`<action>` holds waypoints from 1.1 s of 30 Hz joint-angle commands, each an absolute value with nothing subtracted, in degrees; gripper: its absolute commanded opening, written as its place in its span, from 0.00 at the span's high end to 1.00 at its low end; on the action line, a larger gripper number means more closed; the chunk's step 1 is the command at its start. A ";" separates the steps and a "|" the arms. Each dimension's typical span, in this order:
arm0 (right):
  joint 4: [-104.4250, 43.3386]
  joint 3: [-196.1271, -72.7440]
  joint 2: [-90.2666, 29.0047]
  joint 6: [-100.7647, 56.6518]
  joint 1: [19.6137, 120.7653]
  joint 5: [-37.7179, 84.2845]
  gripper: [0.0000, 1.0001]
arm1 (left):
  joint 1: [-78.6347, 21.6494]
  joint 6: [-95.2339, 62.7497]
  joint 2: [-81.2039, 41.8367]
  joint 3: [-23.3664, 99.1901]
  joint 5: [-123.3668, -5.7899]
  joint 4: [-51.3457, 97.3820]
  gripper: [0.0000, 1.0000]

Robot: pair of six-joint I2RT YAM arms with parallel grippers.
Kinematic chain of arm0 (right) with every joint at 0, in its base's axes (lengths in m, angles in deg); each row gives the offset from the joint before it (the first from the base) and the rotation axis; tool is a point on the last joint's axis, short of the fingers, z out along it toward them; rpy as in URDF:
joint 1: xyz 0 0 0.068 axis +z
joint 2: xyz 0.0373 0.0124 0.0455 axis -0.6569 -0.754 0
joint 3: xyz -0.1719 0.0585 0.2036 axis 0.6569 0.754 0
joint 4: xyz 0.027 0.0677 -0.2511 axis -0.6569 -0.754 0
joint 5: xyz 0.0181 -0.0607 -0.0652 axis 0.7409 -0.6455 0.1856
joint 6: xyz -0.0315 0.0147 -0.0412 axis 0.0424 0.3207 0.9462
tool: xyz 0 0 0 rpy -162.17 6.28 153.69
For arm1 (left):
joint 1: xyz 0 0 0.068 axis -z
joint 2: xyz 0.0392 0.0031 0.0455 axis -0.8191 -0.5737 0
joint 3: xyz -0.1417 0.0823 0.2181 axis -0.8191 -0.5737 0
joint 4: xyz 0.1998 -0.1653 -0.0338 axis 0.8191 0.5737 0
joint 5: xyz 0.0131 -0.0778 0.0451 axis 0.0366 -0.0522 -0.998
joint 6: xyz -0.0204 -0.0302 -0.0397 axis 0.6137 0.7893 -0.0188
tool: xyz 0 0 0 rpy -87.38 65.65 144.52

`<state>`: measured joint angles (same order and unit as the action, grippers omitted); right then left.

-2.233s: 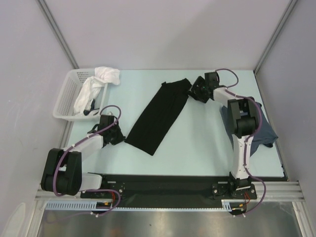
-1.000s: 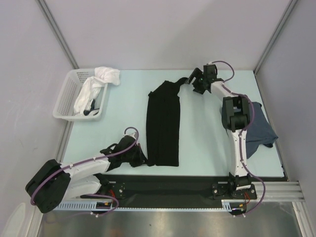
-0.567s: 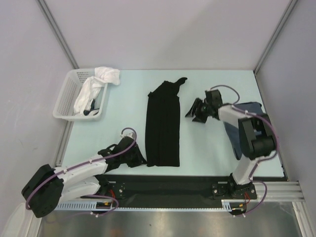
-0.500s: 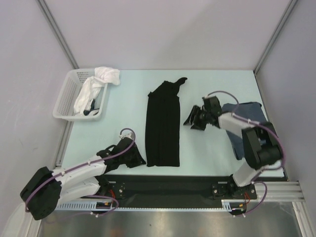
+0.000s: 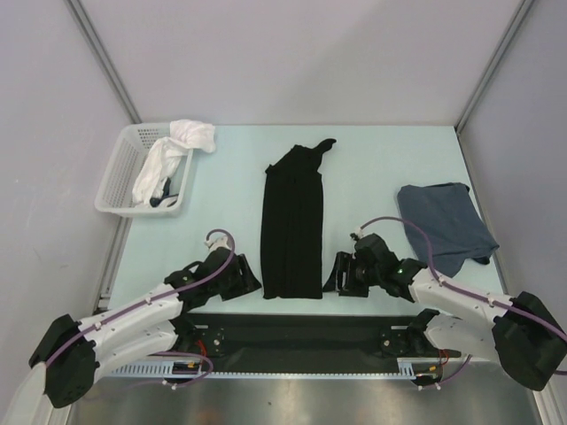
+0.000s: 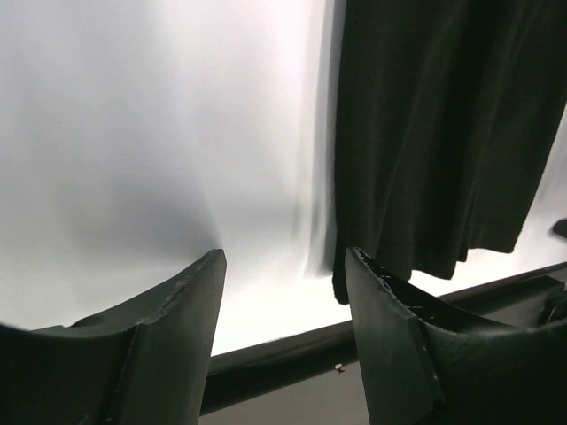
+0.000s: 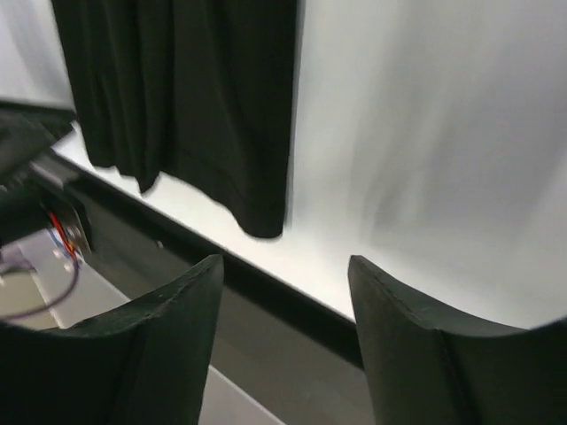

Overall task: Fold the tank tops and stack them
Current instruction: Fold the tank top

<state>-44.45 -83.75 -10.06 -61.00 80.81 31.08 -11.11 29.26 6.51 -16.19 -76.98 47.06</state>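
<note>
— Why are both arms crouched down at the near end of the black tank top (image 5: 292,226)?

— It lies as a long narrow strip on the counter (image 5: 381,159). The left pincer (image 5: 248,282) sits just left of its hem and the right pincer (image 5: 337,274) just right, both spread and holding nothing. I'd say they're set to take the two corners.

— And the other top?

— The slate-blue tank top (image 5: 443,226) lies well to the right of the black one, already folded.
</note>
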 commanded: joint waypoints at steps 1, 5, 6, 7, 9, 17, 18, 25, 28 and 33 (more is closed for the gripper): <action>-42.17 -81.57 -10.10 -67.70 85.09 27.25 0.37 | -10.78 27.64 4.40 -17.21 -75.83 47.36 0.38; -37.60 -79.90 -12.65 -70.17 87.11 27.59 0.42 | -9.73 27.72 2.99 -17.29 -74.77 45.25 0.40; -36.38 -79.90 -14.22 -70.43 87.99 27.42 0.43 | -9.55 27.81 2.90 -17.21 -74.60 45.07 0.40; -35.67 -79.98 -15.02 -70.70 88.52 27.42 0.44 | -9.12 27.99 2.90 -17.21 -74.60 44.90 0.40; -33.64 -80.07 -16.78 -71.05 89.22 27.24 0.45 | -8.68 28.08 3.07 -17.12 -74.60 44.81 0.40; -32.49 -81.13 -21.27 -71.75 90.89 26.37 0.86 | -7.53 28.16 3.25 -16.94 -74.68 45.51 0.41; -33.45 -80.86 -20.66 -72.10 90.90 25.76 0.95 | -7.36 28.16 3.25 -16.94 -74.69 45.60 0.41; -43.83 -79.37 -12.66 -72.28 91.25 21.27 1.00 | -4.81 29.48 2.55 -16.86 -74.25 45.51 0.43; -44.80 -78.14 -10.99 -72.37 91.25 21.44 1.00 | -3.32 30.53 2.46 -16.68 -74.25 45.43 0.43; -44.10 -77.35 -10.63 -72.28 91.25 21.62 1.00 | -1.38 31.68 0.97 -15.89 -74.42 44.37 0.44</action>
<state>-42.09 -78.31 -11.09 -72.39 90.89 22.63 -2.68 30.35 2.75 -16.13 -74.99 42.27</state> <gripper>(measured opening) 0.010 0.561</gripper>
